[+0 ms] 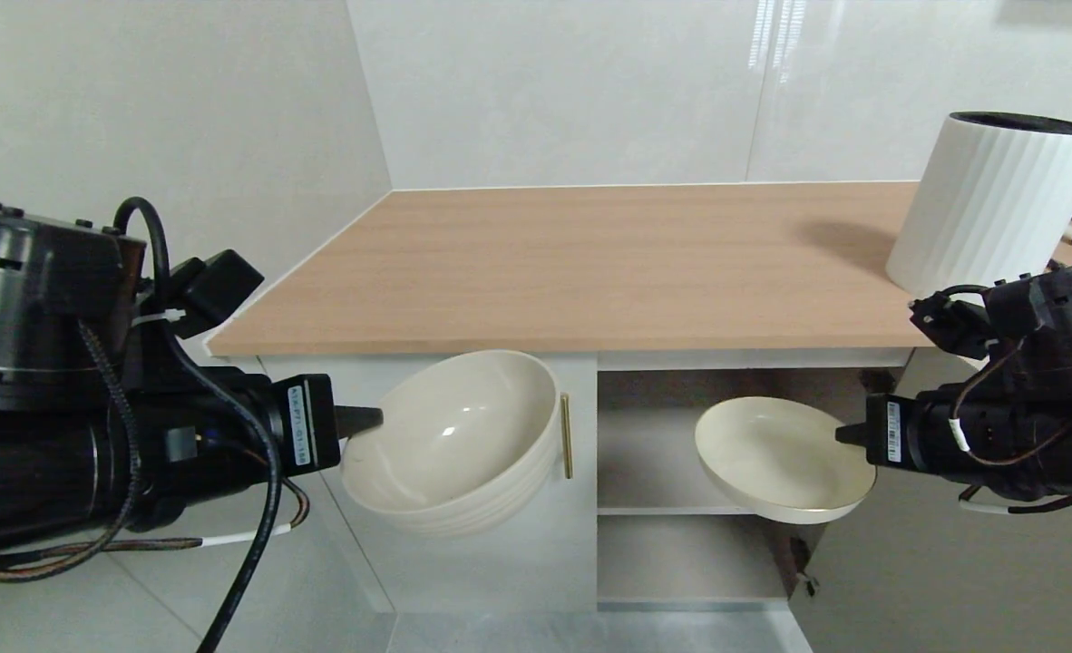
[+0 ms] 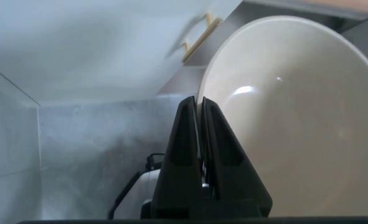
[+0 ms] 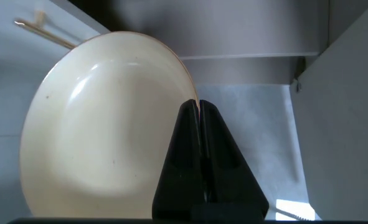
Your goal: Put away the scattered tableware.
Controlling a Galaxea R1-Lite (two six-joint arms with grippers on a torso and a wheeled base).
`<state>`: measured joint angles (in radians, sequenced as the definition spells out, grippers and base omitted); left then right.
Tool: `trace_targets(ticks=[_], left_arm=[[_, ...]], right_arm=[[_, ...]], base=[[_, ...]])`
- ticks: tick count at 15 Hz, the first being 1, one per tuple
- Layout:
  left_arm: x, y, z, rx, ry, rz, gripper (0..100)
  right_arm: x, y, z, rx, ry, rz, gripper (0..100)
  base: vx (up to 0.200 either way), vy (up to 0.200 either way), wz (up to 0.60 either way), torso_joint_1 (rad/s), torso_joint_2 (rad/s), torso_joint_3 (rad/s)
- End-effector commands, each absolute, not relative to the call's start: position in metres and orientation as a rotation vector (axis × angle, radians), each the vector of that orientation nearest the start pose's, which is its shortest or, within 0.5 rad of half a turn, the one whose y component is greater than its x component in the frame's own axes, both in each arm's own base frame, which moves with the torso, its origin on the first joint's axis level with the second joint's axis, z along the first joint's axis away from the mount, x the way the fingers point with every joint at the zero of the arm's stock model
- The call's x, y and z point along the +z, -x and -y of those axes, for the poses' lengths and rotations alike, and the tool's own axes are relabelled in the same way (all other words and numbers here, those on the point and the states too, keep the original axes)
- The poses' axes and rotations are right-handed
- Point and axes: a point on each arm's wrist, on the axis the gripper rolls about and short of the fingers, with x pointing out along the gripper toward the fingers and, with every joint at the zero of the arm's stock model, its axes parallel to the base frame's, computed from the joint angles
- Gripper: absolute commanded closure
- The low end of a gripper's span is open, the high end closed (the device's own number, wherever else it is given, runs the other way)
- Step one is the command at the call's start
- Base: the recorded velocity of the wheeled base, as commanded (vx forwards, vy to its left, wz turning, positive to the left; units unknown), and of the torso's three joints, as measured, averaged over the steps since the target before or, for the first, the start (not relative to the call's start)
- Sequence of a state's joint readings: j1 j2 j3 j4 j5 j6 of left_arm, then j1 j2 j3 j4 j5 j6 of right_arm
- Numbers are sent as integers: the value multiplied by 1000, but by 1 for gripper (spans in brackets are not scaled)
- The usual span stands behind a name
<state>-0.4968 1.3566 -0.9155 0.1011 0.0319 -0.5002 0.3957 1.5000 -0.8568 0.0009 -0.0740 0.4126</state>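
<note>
While the left gripper [image 1: 371,421] pinches the bowl [image 1: 454,444] and the right gripper [image 1: 842,435] the plate [image 1: 772,453], stowing is midway. Next: probably the shelf [image 1: 645,476], lower centre.

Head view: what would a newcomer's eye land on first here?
Two cream dishes held in the air before the cabinet: a deep bowl pinched by its rim in the left gripper, and a shallow plate in the right gripper at the open shelves. Next, the white ribbed container on the wooden countertop, far right.
</note>
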Motion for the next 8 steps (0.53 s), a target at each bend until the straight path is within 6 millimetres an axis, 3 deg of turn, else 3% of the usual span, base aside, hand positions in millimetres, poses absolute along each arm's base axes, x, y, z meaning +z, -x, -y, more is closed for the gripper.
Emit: trace_targets(ticks=[1, 8], left_arm=[[233, -189, 102, -309, 336, -628, 100], [233, -189, 102, -309, 337, -629, 100]], right_arm=[[190, -229, -94, 173, -242, -692, 100], [187, -232, -95, 170, -240, -696, 100]], base=[[0, 0, 0, -163, 452, 286], [0, 0, 0, -143, 460, 315]])
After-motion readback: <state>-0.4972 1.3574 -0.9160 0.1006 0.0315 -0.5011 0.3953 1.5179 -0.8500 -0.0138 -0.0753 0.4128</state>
